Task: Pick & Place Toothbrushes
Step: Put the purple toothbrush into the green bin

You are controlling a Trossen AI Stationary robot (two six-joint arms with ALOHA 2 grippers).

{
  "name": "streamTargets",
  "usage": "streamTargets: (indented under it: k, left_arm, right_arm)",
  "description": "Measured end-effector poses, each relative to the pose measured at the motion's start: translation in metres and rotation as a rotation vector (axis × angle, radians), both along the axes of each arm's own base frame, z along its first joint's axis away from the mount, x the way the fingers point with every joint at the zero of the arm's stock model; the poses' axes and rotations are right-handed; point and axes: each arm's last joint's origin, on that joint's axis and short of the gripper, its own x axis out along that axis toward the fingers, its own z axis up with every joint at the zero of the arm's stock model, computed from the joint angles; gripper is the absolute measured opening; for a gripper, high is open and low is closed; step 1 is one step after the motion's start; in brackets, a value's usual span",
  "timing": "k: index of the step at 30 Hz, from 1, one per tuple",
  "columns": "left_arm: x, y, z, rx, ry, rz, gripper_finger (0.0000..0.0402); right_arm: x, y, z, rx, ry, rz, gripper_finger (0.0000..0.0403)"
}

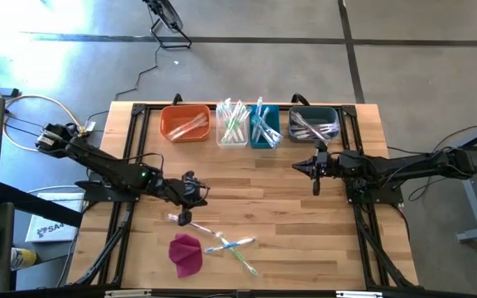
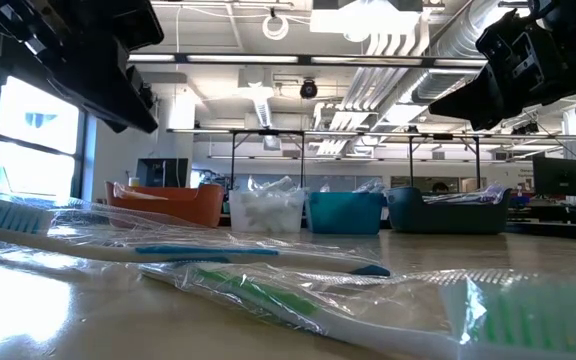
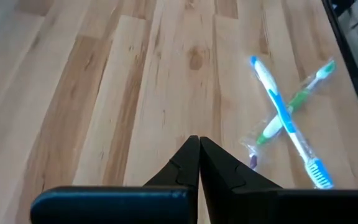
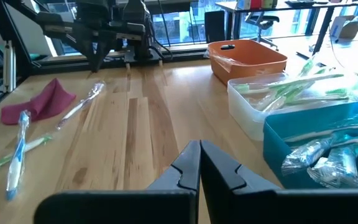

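Three wrapped toothbrushes lie flat on the wooden table near its front edge. A blue one (image 1: 222, 246) and a green one (image 1: 240, 252) cross each other (image 3: 283, 118). A pink-handled one (image 1: 175, 218) lies to their left. My left gripper (image 1: 202, 197) is shut and hangs over bare wood just beyond the pink one, with nothing between its fingers (image 3: 197, 142). My right gripper (image 1: 298, 168) waits shut over the table's middle right, in front of the bins (image 4: 199, 144). More toothbrushes lie in the bins.
Four bins stand in a row along the far edge: orange (image 1: 185, 124), clear (image 1: 232, 132), teal (image 1: 264, 132) and dark (image 1: 313, 126). A magenta cloth lump (image 1: 185, 253) lies at the front left, next to the loose toothbrushes. Bare wood spreads between bins and toothbrushes.
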Motion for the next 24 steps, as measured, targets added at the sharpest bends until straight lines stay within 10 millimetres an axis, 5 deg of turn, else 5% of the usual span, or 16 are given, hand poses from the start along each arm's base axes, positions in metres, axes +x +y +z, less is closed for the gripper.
streamTargets:
  k: [15, 24]
  left_arm:
    - [-0.001, -0.007, 0.002, 0.025, -0.023, -0.067, 0.0010]
    - [-0.010, -0.015, 0.025, 0.149, 0.159, -0.008, 0.0010]
  right_arm:
    - [0.000, 0.000, 0.000, 0.001, 0.001, 0.001, 0.0004]
    - [0.000, 0.000, 0.000, 0.006, 0.001, 0.001, 0.0004]
